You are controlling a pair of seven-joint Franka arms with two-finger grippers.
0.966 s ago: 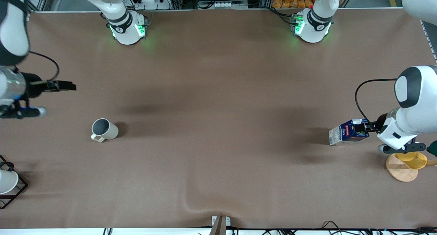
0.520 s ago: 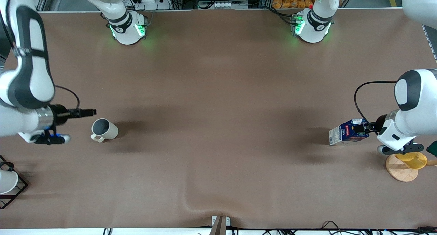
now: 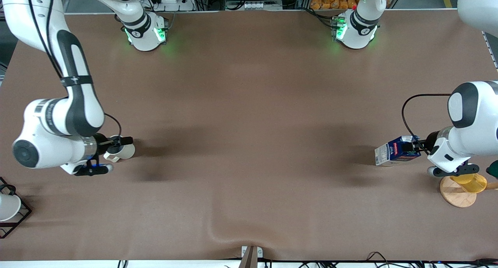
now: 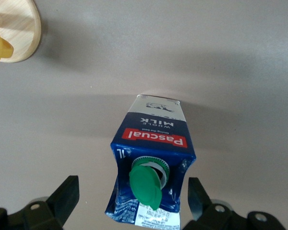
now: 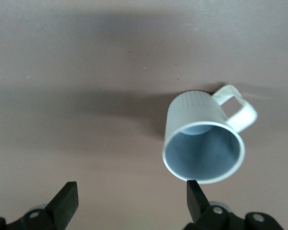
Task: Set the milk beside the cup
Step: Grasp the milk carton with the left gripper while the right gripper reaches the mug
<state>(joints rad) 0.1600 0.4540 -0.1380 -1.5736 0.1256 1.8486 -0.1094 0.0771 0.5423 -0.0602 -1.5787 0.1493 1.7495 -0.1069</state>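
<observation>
Under the right pincer (image 3: 126, 141), the cup (image 3: 123, 152) sits half-hidden.

Lighting: even, bright, overhead. Soft diffuse shadows are cast across the table (image 3: 249, 104); green glow is seen at both arm bases. Focus: sharp throughout; the milk (image 4: 153, 167) label is legible. No glare.

Milk (image 3: 396, 153) at left-arm end, cup (image 3: 123, 152) at right-arm end.

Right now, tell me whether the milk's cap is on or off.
On. The left wrist view shows the green cap seated on the milk, which stands between the open left pincer fingers.
</observation>
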